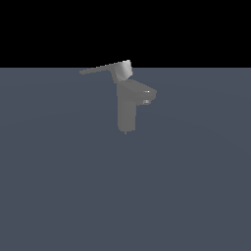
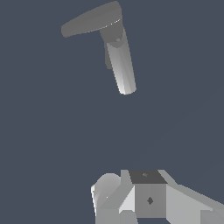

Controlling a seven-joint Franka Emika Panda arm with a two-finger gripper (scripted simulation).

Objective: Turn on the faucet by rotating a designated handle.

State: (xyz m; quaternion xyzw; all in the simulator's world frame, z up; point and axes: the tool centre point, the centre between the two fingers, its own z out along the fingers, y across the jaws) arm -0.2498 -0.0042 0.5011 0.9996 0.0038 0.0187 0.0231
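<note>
The faucet (image 1: 126, 110) is a small grey tap with a blocky upright body and a short spout (image 1: 147, 93) pointing to the exterior view's right. On top of it, the handle (image 1: 100, 69) is a thin flat lever joined to a lighter round cap, reaching out to the exterior view's left. The wrist view shows the faucet (image 2: 121, 65) from above, with the handle (image 2: 92, 19) sticking out sideways. Only blocky grey parts of my gripper (image 2: 148, 197) show at that picture's edge, well apart from the faucet and touching nothing. The arm is out of the exterior view.
The faucet stands alone on a flat blue-grey surface (image 1: 63, 186) that runs to a black background. Nothing else is in view.
</note>
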